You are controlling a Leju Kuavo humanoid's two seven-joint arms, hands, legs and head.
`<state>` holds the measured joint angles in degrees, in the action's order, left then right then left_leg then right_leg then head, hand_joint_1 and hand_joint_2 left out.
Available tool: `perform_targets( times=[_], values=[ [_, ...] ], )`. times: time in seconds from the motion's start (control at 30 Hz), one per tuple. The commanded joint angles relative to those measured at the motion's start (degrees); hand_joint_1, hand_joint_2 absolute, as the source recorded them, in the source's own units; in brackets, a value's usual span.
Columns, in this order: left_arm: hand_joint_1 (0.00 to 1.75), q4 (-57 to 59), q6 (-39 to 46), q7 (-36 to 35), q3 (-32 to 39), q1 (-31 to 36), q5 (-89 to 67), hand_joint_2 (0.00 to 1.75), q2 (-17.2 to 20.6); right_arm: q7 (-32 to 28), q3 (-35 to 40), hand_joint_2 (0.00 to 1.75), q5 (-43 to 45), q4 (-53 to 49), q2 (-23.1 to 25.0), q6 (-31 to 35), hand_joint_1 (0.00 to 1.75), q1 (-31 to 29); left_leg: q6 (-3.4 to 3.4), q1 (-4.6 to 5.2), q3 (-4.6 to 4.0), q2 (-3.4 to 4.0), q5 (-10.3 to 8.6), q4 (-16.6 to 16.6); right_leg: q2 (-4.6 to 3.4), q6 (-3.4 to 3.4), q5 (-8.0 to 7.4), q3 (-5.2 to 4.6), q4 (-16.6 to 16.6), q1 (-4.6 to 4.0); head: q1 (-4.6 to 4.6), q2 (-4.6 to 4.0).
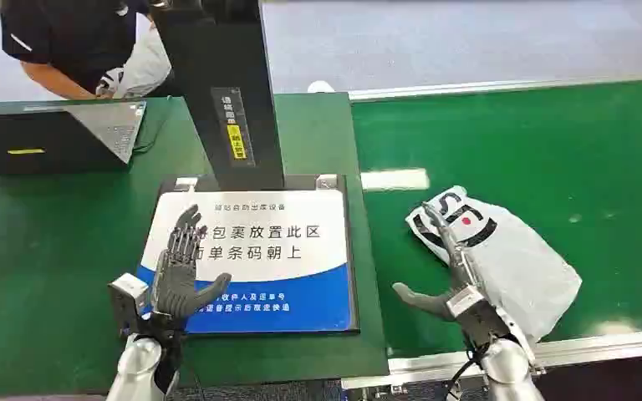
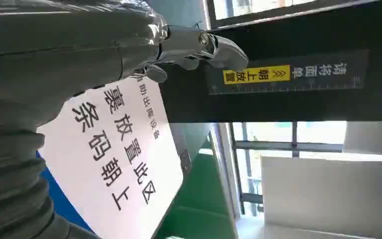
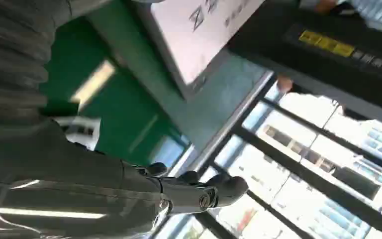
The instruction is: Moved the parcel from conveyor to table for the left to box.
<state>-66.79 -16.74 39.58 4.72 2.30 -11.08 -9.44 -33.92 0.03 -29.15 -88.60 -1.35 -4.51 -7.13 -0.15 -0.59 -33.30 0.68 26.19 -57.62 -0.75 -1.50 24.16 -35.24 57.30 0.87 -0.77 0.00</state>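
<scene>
The parcel (image 1: 514, 263), a grey-white plastic bag with black, white and red print at its far end, lies on the green conveyor belt (image 1: 552, 150) at the right. My right hand (image 1: 454, 280) is at the parcel's left edge, fingers stretched along it but raised above it, thumb spread out to the left, holding nothing. My left hand (image 1: 180, 267) hovers flat and open over the left part of the white and blue placement sign (image 1: 276, 246) on the table. The left wrist view has the left hand (image 2: 79, 50) over the sign (image 2: 124, 149). The right hand (image 3: 89, 184) appears in its wrist view with its thumb out.
A black scanner column (image 1: 221, 83) with a yellow label rises behind the sign. A black laptop (image 1: 42, 138) sits at the table's far left. A person (image 1: 67, 42) at the back left holds a white bag. A metal rail (image 1: 585, 347) edges the conveyor's near side.
</scene>
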Motion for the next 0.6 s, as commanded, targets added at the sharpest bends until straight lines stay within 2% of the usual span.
perform_targets(
  times=[0.03, 0.13, 0.37, 0.4, 0.43, 0.47, 0.53, 0.57, 0.6],
  values=[
    [0.0, 0.25, -0.33, 0.17, 2.54, -0.6, 0.13, 1.75, 0.62, 12.59, -9.82, 1.75, -26.23, -6.2, 0.58, 20.2, 0.0, 2.96, -0.01, 0.0, 0.05, -0.12, 0.01, 0.03, 0.13, 0.07, 0.04, 0.06, -0.01, -0.02, 0.0, 0.0],
    [0.0, -1.01, -0.01, 0.24, 2.38, -1.81, 0.08, 1.75, 0.3, 18.96, -13.93, 1.75, -32.57, -4.06, 1.59, 23.9, 0.0, 3.21, -0.01, 0.0, 0.07, -0.1, 0.01, 0.04, 0.11, 0.06, 0.03, 0.07, -0.02, -0.02, 0.0, 0.0],
    [0.0, -1.33, 0.09, 0.19, 2.35, -1.86, 0.1, 1.75, 0.22, 18.97, -14.58, 1.75, -32.4, -2.32, 1.11, 24.13, 0.0, 2.56, -0.01, -0.02, 0.1, -0.05, 0.03, 0.06, 0.06, 0.07, 0.02, 0.11, -0.04, -0.03, 0.0, 0.0],
    [0.0, -1.27, 0.16, 0.19, 2.35, -1.86, 0.1, 1.75, 0.23, 20.61, -14.96, 1.75, -34.37, -1.72, 1.27, 24.01, 0.0, 2.41, -0.01, 0.0, 0.1, -0.04, 0.03, 0.06, 0.06, 0.07, 0.02, 0.09, -0.03, -0.01, 0.0, 0.0],
    [0.0, -1.39, 0.35, 0.19, 2.32, -1.89, 0.08, 1.75, 0.2, 27.83, -15.59, 1.75, -45.28, 0.22, 0.73, 23.91, 0.0, 1.84, -0.01, 0.02, 0.18, -0.07, 0.02, 0.1, 0.09, 0.1, 0.03, 0.15, -0.04, 0.01, 0.0, 0.0],
    [0.0, -1.47, 0.5, 0.18, 2.33, -1.89, 0.06, 1.75, 0.15, 30.93, -15.9, 1.75, -48.48, 2.37, 0.41, 20.98, 0.0, 0.98, -0.01, -0.01, 0.11, -0.06, 0.02, 0.07, 0.08, 0.08, 0.02, 0.11, -0.04, -0.02, 0.0, 0.0],
    [0.0, -1.55, 0.42, -0.04, 2.23, -1.79, -0.18, 1.75, 0.08, 33.58, -16.12, 1.75, -48.9, 9.2, -1.06, 13.84, 0.0, -1.18, -0.01, 0.01, 0.18, -0.07, 0.01, 0.11, 0.09, 0.09, 0.01, 0.16, -0.07, -0.01, 0.0, 0.0],
    [0.0, -1.4, 0.28, -0.14, 2.16, -1.51, -0.24, 1.75, 0.09, 33.06, -16.25, 1.75, -46.6, 11.73, -1.44, 9.91, 0.0, -1.63, 0.0, -0.04, 0.11, -0.01, 0.02, 0.06, 0.01, 0.05, -0.02, 0.12, -0.09, -0.05, 0.0, 0.0],
    [0.0, -1.13, 0.25, -0.24, 2.15, -1.17, -0.27, 1.75, 0.1, 33.03, -15.97, 1.75, -46.47, 14.12, -2.07, 9.56, 0.0, -1.9, 0.01, 0.0, 0.24, -0.03, 0.0, 0.14, 0.05, 0.09, -0.03, 0.22, -0.12, -0.03, 0.0, 0.0]
  ],
)
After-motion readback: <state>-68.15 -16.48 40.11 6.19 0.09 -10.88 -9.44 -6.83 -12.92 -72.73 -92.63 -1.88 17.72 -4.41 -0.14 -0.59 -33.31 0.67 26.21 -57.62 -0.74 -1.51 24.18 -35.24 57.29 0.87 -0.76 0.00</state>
